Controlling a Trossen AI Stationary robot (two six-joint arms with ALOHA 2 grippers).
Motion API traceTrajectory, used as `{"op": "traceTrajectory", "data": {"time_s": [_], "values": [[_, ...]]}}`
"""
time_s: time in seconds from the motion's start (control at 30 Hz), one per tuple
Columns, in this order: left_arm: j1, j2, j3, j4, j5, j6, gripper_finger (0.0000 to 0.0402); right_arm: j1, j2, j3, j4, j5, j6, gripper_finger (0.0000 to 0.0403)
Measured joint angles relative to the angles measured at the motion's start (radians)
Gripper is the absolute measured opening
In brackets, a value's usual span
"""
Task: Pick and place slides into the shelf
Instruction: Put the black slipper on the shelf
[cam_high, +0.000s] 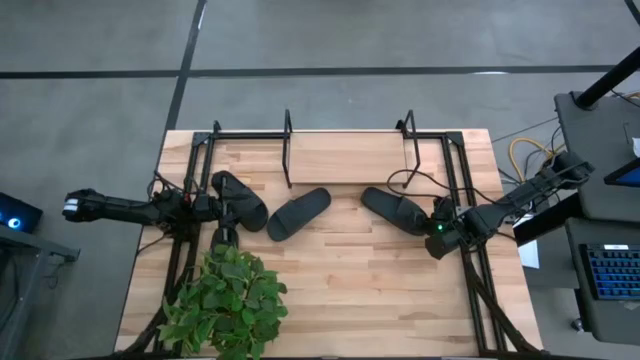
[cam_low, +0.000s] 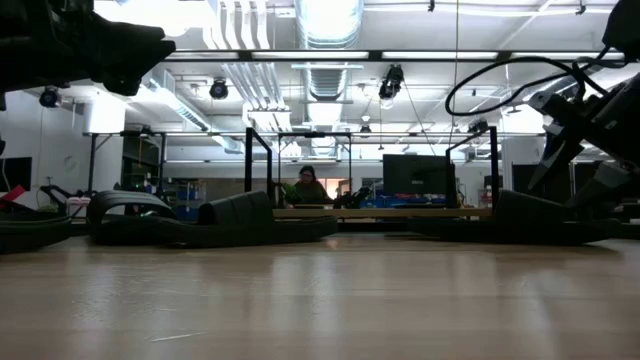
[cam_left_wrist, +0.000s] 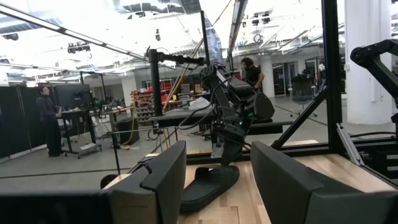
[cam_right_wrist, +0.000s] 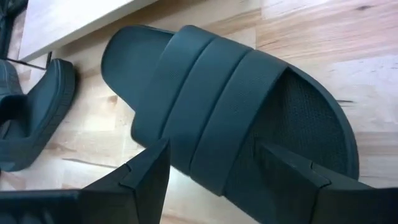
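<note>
- While my right end effector hangs spread over the right-hand black wide-strap slide, touching nothing, that slide lies flat on the pale wood counter.
- My left end effector sits spread at the left by the left slides.
- A fourth slide lies mid-counter, near the thin black-rod shelf at the far edge.

- You have four slides on the table: two toward the left edge, one near the middle, one toward the right edge.
- One shelf stands along the far edge.
- One plant sits at the near edge.
- Two arms reach in, one from each side.
</note>
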Motion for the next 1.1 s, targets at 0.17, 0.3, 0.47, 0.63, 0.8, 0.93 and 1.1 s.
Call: {"op": "traceTrajectory", "data": {"time_s": [0.17, 0.3, 0.47, 0.63, 0.8, 0.93, 1.1], "values": [[0.0, 0.001, 0.0, 0.0, 0.0, 0.0, 0.0167, 0.0, 0.0, -0.053, 0.094, 0.025, 0.022, 0.0219], [0.0, 0.001, 0.0, 0.0, 0.0, 0.0, 0.0167, 0.0, 0.0, -0.084, 0.184, 0.083, 0.017, 0.0219], [0.0, 0.001, 0.0, 0.0, 0.0, 0.0, 0.0167, 0.0, 0.0, -0.099, 0.221, 0.1, 0.017, 0.0219], [0.0, 0.002, 0.0, 0.0, 0.0, 0.0, 0.0167, 0.0, 0.0, -0.117, 0.271, 0.186, 0.016, 0.0218], [0.0, 0.001, 0.0, 0.0, 0.0, 0.0, 0.0167, 0.0, 0.0, -0.123, 0.273, 0.19, 0.016, 0.0196], [0.0, 0.001, 0.0, 0.0, 0.0, 0.0, 0.0167, 0.0, 0.0, -0.123, 0.275, 0.19, -0.002, 0.0152], [0.0, 0.001, 0.0, 0.0, 0.0, 0.0, 0.0167, 0.0, 0.0, -0.123, 0.312, 0.193, -0.07, 0.0064]]}}
